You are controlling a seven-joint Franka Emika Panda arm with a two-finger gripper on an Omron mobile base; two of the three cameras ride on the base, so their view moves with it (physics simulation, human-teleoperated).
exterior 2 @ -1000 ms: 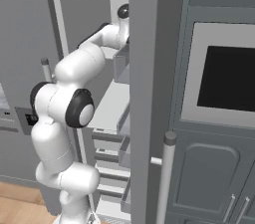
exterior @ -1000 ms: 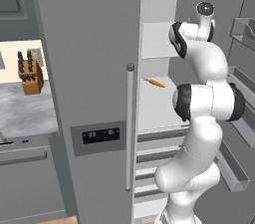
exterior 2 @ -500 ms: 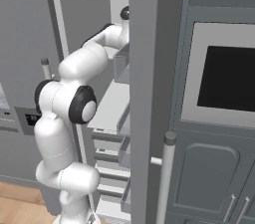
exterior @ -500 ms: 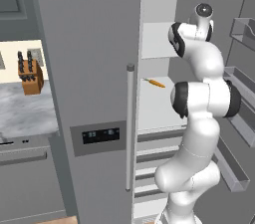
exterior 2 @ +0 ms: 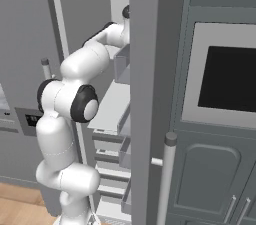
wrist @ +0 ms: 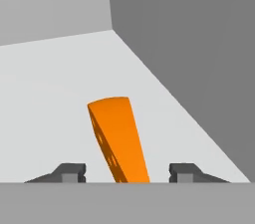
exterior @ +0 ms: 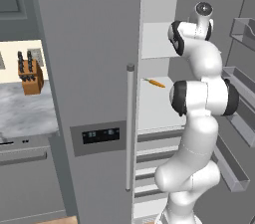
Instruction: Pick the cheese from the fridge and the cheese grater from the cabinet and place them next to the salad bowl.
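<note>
You have fridge (exterior: 89, 68) open, gripper (wrist: 124, 172) astride cheese (wrist: 119, 138) — jaws apart, nothing gripped; grater, bowl placement remain.

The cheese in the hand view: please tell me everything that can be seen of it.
The cheese is a bright orange wedge, smooth and matte, with small round holes down its darker left side. It lies on a pale grey fridge shelf, close to the corner where the darker inner walls meet. Its wide, rounded end points away from the camera and its narrow end runs down between the gripper fingers. Each dark fingertip stands apart from it, one on each side, with a gap visible, so nothing grips it yet.
</note>
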